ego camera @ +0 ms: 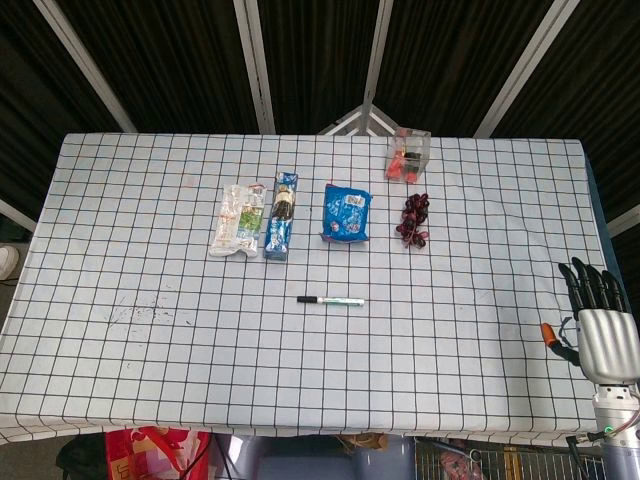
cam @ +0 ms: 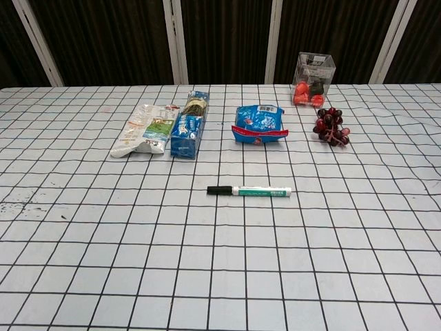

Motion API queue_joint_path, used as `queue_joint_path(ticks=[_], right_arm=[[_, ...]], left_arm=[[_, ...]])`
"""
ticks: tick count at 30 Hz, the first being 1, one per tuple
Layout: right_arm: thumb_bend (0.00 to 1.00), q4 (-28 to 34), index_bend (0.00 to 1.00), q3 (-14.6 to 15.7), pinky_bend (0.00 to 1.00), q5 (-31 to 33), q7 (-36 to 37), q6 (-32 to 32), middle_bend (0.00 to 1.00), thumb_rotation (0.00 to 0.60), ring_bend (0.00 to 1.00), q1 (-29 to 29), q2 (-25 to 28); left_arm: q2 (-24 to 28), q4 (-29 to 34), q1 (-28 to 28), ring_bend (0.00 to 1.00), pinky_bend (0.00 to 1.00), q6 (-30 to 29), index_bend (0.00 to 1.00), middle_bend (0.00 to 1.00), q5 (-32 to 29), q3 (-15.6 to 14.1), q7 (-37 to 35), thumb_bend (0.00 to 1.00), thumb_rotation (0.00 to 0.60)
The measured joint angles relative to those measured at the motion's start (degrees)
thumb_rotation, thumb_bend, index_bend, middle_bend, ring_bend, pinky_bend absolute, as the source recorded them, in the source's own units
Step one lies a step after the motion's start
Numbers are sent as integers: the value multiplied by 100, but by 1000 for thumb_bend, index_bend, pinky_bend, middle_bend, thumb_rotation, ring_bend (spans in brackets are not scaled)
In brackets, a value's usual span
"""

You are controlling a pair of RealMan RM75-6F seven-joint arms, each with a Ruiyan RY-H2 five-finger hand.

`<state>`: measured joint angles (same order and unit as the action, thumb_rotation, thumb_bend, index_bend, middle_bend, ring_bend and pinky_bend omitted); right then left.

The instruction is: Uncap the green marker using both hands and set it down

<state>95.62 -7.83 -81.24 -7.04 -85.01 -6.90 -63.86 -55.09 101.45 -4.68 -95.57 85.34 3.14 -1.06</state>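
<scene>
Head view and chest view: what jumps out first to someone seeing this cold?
The marker lies alone near the middle of the gridded tablecloth, black cap pointing left, with nothing touching it. Behind it runs a row of snack packets, with a blue packet, a dark grape bunch and a clear box toward the right. The right hand hovers open at the table's right edge, far from the marker; the left hand is not in view.

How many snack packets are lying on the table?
3, in a row behind the marker: a pale crinkled packet furthest left, a tall blue packet touching its right side, and a blue pouch further right, beside the grapes. None looks hidden.
</scene>
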Motion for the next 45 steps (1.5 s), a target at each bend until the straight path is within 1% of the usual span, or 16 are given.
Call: queue_joint_path(ticks=[17, 23, 26, 29, 35, 38, 45], right_arm=[[327, 38, 48, 40, 48, 50, -98, 33, 30, 600, 55, 17, -14], [327, 31, 75, 17, 48, 73, -115, 84, 30, 600, 55, -30, -101], [327, 31, 132, 8, 48, 89, -232, 149, 30, 600, 55, -86, -164], [327, 79, 176, -37, 48, 124, -363, 217, 30, 600, 55, -175, -236], [327, 272, 220, -162, 48, 249, -778, 424, 30, 600, 55, -415, -377], [327, 450, 240, -285, 48, 427, -1045, 622, 30, 600, 55, -636, -514], [327, 801, 300, -591, 48, 1045, -1575, 1193, 30, 600, 55, -1290, -1072]], left_arm=[[-108, -131, 52, 0, 69, 53, 61, 0, 13, 20, 5, 558, 600], [-193, -209, 25, 0, 68, 23, 60, 0, 48, -14, 36, 557, 600], [-199, -220, 12, 0, 68, 11, 60, 0, 16, -6, 5, 557, 600], [-154, -183, 7, 0, 69, -9, 60, 0, -15, 24, -28, 557, 600], [-155, -157, 11, 0, 68, -5, 60, 0, 11, 20, 16, 558, 600], [-203, -191, 40, 0, 68, 52, 60, 0, 3, 17, 35, 558, 600], [-287, -339, 96, 0, 68, 171, 60, 0, -98, 41, 42, 557, 600]])
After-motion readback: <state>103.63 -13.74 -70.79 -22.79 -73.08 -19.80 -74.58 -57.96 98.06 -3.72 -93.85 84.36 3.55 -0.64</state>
